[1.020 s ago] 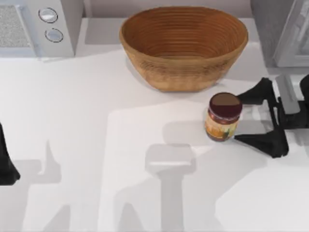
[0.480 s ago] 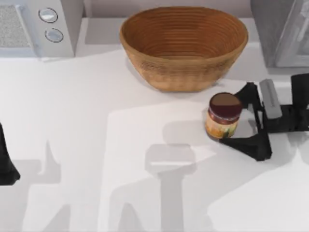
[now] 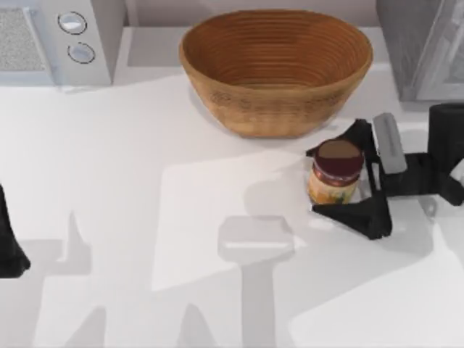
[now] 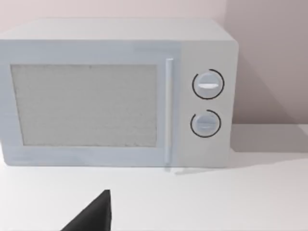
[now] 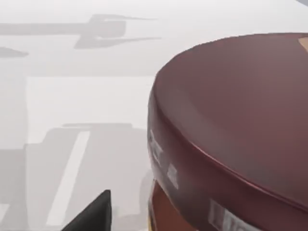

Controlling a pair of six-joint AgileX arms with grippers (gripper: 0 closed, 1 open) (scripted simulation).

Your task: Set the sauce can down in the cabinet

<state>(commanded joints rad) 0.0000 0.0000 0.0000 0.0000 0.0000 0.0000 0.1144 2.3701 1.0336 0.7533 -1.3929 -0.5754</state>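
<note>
The white counter (image 3: 145, 217) carries, from big to small, the grey cabinet (image 3: 406, 43) at the far right, a microwave (image 3: 58, 36) at the far left, a woven basket (image 3: 275, 69) between them, and the sauce can (image 3: 336, 174) standing upright just in front of the basket. Over the last second the right claw (image 3: 341, 177) has slid in from the right; its spread fingers now straddle the can without pinching it, so closing looks due next. The left arm (image 3: 9, 246) sits parked at the left edge.
</note>
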